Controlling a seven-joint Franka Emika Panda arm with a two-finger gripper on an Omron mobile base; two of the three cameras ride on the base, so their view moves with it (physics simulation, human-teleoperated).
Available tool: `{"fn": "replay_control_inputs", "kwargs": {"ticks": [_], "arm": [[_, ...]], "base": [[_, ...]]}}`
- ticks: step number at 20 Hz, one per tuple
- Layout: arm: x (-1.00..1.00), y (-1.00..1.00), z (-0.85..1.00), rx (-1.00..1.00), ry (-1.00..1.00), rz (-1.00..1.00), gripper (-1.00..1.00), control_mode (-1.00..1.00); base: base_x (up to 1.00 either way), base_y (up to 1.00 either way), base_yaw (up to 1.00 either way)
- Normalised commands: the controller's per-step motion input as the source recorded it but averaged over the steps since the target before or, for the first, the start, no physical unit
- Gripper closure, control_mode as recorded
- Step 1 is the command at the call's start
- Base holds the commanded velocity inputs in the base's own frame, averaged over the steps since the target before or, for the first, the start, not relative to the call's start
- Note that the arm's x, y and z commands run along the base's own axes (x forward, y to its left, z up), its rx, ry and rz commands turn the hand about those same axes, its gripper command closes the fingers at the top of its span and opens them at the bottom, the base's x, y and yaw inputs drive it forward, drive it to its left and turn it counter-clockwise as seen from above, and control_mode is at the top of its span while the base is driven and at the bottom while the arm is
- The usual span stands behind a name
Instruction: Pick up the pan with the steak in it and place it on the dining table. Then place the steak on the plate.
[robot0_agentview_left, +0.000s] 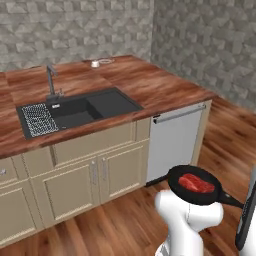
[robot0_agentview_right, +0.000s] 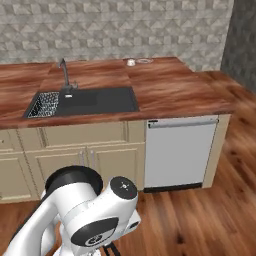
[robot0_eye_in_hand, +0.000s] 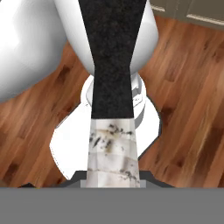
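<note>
The black pan (robot0_agentview_left: 196, 186) hangs in the air over the robot's white body, roughly level, above the wooden floor in front of the cabinets. The red steak (robot0_agentview_left: 196, 183) lies flat inside it. Its thin dark handle (robot0_agentview_left: 231, 201) runs right to my gripper (robot0_agentview_left: 244, 207) at the picture's right edge, which is shut on the handle. In the hand view the handle (robot0_eye_in_hand: 111, 78) runs straight up from the bottom, black beyond a pale marbled stretch. The dining table and the plate are out of view.
A wood-topped counter (robot0_agentview_left: 150, 85) with a black sink (robot0_agentview_left: 80, 112) and faucet (robot0_agentview_left: 50, 80) stands ahead. Beige cabinet doors (robot0_agentview_left: 85, 180) and a steel dishwasher front (robot0_agentview_left: 175, 142) sit below it. Open wooden floor (robot0_agentview_right: 200, 225) lies to the right.
</note>
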Motion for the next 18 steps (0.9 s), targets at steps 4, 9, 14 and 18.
{"fn": "replay_control_inputs", "kwargs": {"ticks": [4,9,14,18], "arm": [[0.00,0.00,0.00,0.00,0.00,0.00,1.00,1.00],[0.00,0.00,0.00,0.00,0.00,0.00,1.00,1.00],[0.00,0.00,0.00,0.00,0.00,0.00,1.00,1.00],[0.00,0.00,0.00,0.00,0.00,0.00,1.00,1.00]], "base": [[-0.07,0.00,0.50],[-0.06,0.00,0.50],[-0.02,-0.01,0.18],[-0.01,-0.45,0.00]]}}
